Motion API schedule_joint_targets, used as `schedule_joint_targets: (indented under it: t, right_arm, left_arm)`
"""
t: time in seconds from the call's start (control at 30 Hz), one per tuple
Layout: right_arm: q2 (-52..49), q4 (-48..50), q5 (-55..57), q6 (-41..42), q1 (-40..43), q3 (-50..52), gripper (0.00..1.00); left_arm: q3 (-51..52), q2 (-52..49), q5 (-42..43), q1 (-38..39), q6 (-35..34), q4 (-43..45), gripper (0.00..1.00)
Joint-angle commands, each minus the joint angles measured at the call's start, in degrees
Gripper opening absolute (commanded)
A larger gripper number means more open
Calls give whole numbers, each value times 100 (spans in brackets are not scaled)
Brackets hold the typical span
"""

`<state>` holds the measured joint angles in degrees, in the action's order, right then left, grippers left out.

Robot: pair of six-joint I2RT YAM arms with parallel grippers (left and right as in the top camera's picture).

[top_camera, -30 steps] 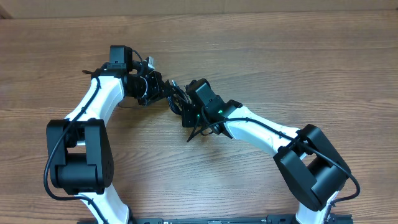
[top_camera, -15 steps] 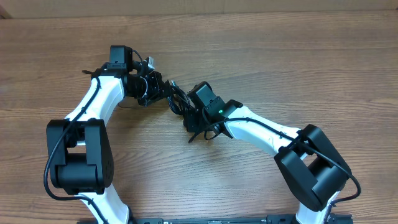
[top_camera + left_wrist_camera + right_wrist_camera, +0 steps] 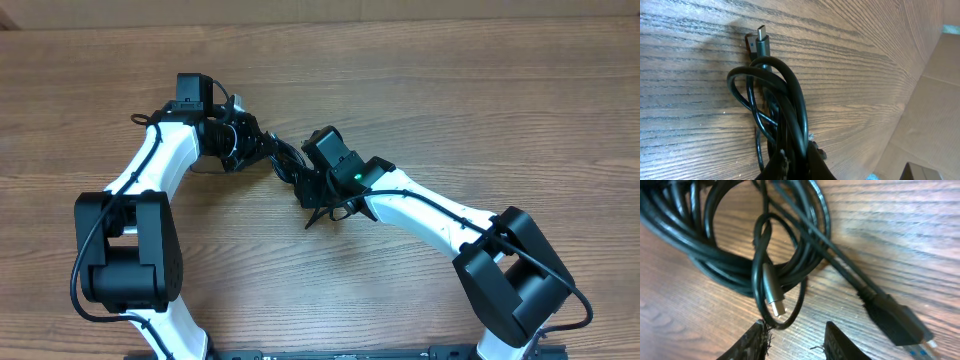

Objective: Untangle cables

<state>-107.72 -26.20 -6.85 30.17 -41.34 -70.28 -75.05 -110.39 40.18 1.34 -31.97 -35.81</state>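
Several black cables (image 3: pixel 288 162) hung bunched above the middle of the surface (image 3: pixel 450 100). In the left wrist view their loops ran from 6 to 12 o'clock, one plug (image 3: pixel 762 40) pointing to 12. The left pincer (image 3: pixel 796 162) was squeezed tight on them. The right pincer (image 3: pixel 797 340) stood partly open, holding nothing. The left arm (image 3: pixel 160 160) reached toward 3 o'clock, the right arm (image 3: pixel 420 205) toward 10.
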Motion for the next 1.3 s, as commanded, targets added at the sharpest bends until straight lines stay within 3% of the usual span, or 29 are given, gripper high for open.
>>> schedule_joint_targets:
  t: [0.0, 0.17, 0.8, 0.9, 1.27]
  right_arm:
    - [205, 31, 535, -17, -17, -168, 35]
    - [205, 13, 1239, -17, -17, -168, 25]
    - [-48, 286, 1993, -22, -15, -168, 25]
    - [-74, 411, 1849, -52, -15, -170, 30]
    - [251, 470, 713, -85, -17, -306, 29]
  left_arm:
    - [-118, 173, -17, -46, -125, -17, 6]
    - [-118, 173, -17, -46, -114, -17, 6]
    - [-118, 173, 35, -46, 911, -7, 4]
    - [-118, 173, 26, -46, 911, -7, 4]
    - [-118, 173, -13, -46, 1187, 44, 4]
